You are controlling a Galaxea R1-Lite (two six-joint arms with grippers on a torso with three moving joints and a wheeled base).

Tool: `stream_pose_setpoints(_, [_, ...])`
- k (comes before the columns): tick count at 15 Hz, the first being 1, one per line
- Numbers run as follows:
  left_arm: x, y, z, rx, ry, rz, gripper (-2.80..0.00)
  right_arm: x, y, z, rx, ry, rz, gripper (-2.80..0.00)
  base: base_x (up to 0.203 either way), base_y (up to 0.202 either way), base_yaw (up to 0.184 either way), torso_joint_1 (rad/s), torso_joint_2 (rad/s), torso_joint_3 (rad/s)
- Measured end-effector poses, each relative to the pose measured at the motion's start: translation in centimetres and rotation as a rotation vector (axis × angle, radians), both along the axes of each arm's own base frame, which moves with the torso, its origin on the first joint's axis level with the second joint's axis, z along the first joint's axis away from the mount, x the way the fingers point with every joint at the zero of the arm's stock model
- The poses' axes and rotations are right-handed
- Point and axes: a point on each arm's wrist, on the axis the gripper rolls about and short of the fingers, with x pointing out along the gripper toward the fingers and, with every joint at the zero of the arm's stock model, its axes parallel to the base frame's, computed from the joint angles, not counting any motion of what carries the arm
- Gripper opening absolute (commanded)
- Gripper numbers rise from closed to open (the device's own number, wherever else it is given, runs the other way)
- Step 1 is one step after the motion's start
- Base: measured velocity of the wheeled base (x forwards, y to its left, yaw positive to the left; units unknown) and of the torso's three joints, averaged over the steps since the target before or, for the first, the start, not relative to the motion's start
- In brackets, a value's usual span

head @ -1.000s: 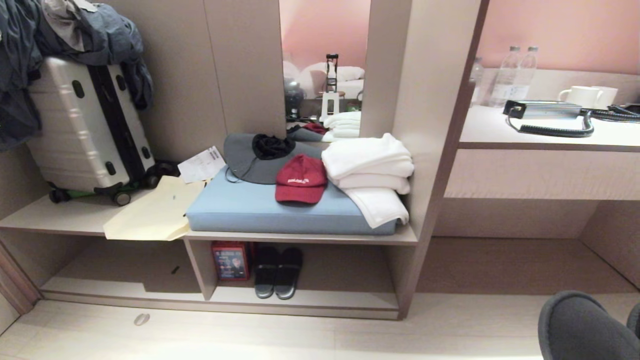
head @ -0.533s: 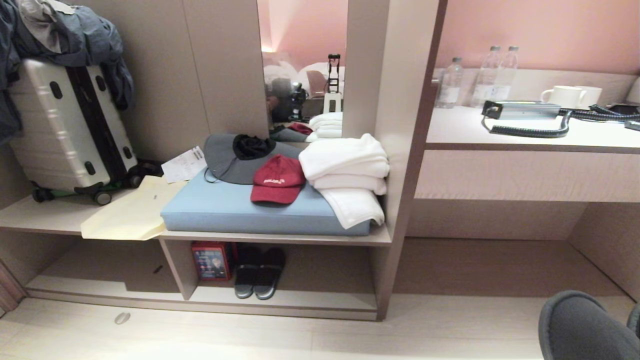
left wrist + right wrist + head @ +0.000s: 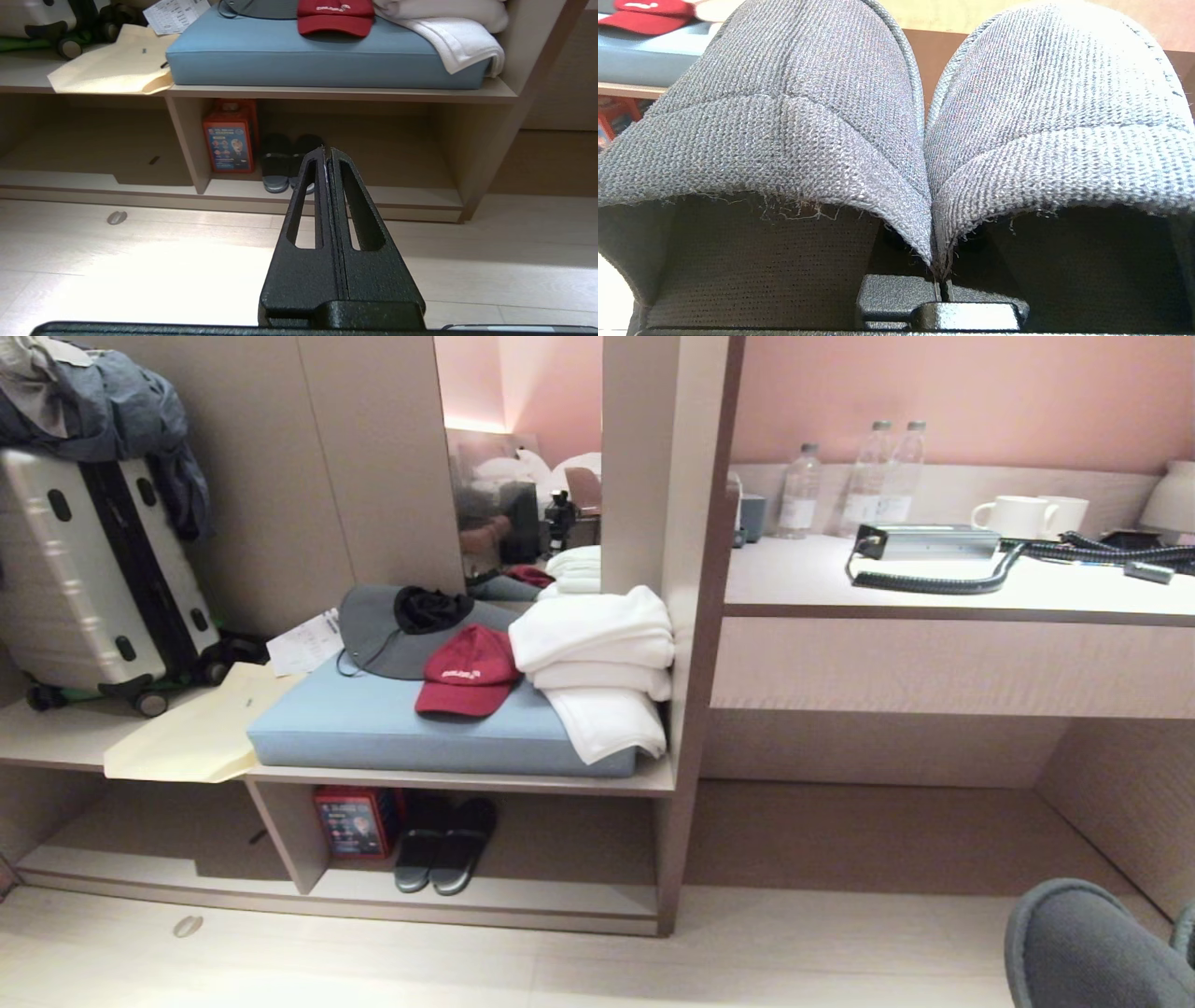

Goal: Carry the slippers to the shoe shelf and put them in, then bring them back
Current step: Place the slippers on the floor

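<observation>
A pair of grey knit slippers [image 3: 794, 116] fills the right wrist view, toes pointing away. My right gripper [image 3: 941, 280] is shut on their two inner edges, pinched together. In the head view the slippers [image 3: 1083, 943] show at the bottom right corner, over the floor and in front of the desk recess. The shoe shelf [image 3: 560, 896] is the low beige compartment under the bench, left of centre, with an upright divider [image 3: 280, 831]. My left gripper [image 3: 327, 151] is shut and empty, held level above the floor and pointing at the shoe shelf [image 3: 411, 196].
A dark slide pair [image 3: 443, 849] and a red box [image 3: 355, 821] stand inside the shelf beside the divider. The bench above carries a blue cushion [image 3: 373, 728], a red cap [image 3: 467, 672], towels [image 3: 597, 653] and a suitcase [image 3: 84, 579]. The desk [image 3: 934, 588] is at the right.
The whole head view has slid to the left, so the camera has moved rightward. The slippers stay in the same corner of the picture and nothing on the shelves has moved.
</observation>
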Motion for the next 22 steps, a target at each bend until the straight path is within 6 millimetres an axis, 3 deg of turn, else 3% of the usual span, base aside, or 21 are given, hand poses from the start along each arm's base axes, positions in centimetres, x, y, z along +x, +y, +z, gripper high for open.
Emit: stream_pose_setpoints(22, [0.0,0.0,0.0,0.0,0.0,0.0,-2.8,0.0,0.0,0.0,0.0,0.0,0.001,-2.8,0.0,-0.195,0.002,0.002,0.0,0.004])
